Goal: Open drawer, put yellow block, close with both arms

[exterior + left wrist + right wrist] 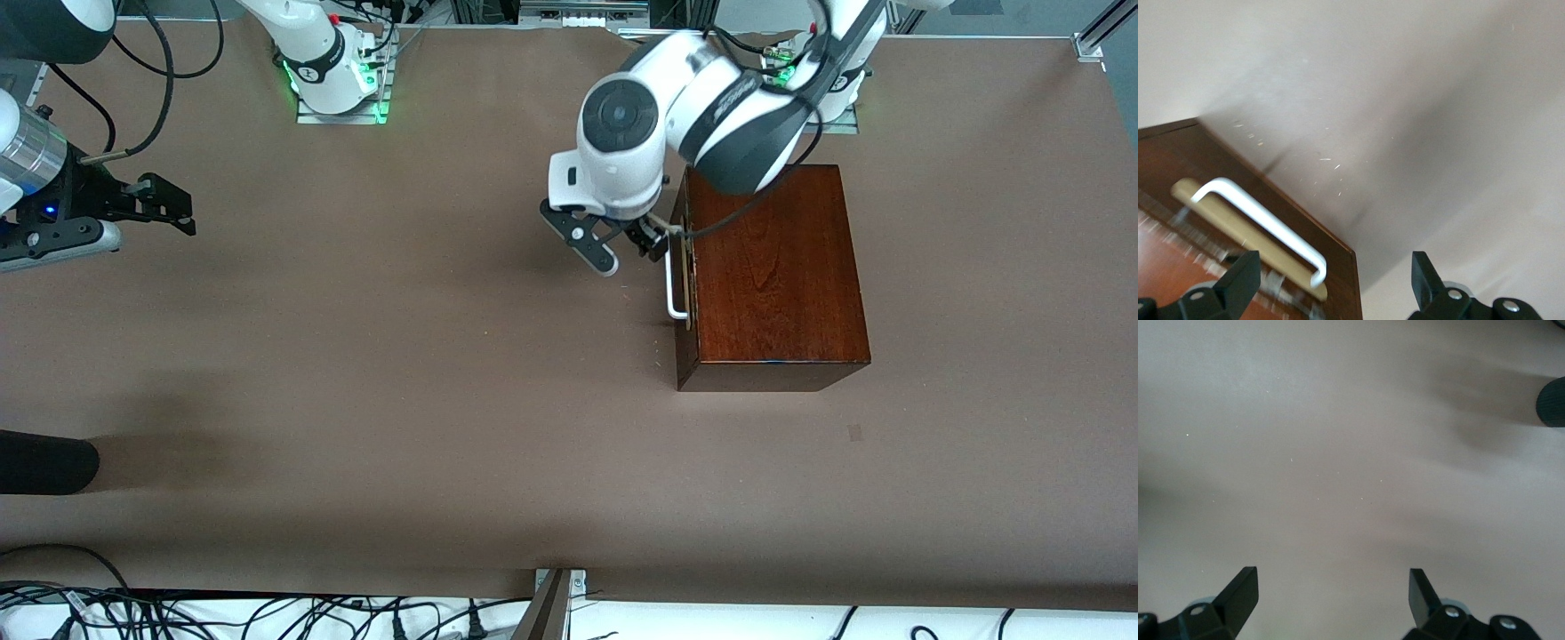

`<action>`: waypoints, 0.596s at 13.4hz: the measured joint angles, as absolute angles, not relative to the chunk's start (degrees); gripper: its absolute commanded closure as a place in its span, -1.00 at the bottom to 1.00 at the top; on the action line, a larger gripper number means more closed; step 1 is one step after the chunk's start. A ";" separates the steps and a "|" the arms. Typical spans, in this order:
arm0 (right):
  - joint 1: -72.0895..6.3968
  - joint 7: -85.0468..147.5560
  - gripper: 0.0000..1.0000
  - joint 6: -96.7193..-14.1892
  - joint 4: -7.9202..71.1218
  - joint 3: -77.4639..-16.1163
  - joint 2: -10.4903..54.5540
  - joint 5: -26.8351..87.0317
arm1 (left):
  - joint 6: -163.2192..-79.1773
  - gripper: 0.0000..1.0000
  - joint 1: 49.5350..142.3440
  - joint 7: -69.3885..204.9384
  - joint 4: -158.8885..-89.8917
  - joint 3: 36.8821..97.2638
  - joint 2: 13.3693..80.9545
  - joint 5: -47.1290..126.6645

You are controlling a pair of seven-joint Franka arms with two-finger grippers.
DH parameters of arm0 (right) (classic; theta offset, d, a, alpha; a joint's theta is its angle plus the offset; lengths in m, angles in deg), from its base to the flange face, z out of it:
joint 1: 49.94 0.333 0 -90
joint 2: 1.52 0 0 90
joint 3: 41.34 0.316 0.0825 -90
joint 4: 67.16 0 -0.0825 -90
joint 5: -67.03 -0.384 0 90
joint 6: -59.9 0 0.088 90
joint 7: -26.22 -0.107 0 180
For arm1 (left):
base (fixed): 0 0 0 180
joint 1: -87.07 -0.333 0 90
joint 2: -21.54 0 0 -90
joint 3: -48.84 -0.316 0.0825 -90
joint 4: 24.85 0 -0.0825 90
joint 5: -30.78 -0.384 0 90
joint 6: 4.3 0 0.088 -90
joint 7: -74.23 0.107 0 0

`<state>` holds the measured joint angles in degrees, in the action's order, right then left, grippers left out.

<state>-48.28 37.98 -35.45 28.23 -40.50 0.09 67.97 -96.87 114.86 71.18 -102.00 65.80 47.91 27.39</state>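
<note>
The dark red-brown wooden box (773,267) stands toward the left arm's end of the table. Its drawer (684,293) is pushed in flush, and the white bar handle (673,283) faces the table's middle. My left gripper (651,240) hangs open just in front of that handle's end that lies farther from the front camera. In the left wrist view the handle (1265,223) runs in toward the gap of the left gripper (1335,275), touching neither finger. My right gripper (173,209) waits open over bare table at the right arm's end; the right wrist view shows the right gripper (1333,588) holding nothing. The yellow block is out of view.
A black rounded object (44,462) pokes in at the table's edge on the right arm's end and throws a shadow; the right wrist view shows this black object (1551,401) too. Cables lie along the front edge (267,613). The brown table top (400,373) stretches between the arms.
</note>
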 measured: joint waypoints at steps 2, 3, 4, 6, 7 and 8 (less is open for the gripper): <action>-48.28 37.98 -1.00 -35.52 28.22 -40.42 0.09 67.97 | -95.16 -1.00 113.45 69.20 -101.01 65.30 45.76 27.20; -48.28 37.97 -1.00 -35.56 28.21 -40.42 0.09 67.97 | -94.18 -1.00 111.83 69.05 -100.75 65.17 44.68 26.95; -48.29 37.97 -1.00 -35.66 28.18 -40.42 0.09 67.96 | -92.24 -1.00 109.71 69.05 -100.51 65.14 43.51 26.90; -48.29 37.96 -1.00 -35.73 28.16 -40.41 0.12 67.96 | -88.82 -1.00 105.62 69.07 -100.19 65.03 40.98 26.90; -48.29 37.97 -1.00 -35.77 28.15 -40.41 0.14 67.96 | -88.04 -1.00 104.00 69.06 -100.15 64.95 39.70 26.88; -48.29 37.97 -1.00 -35.79 28.15 -40.41 0.16 67.96 | -87.18 -1.00 102.55 69.06 -100.11 64.88 38.53 26.86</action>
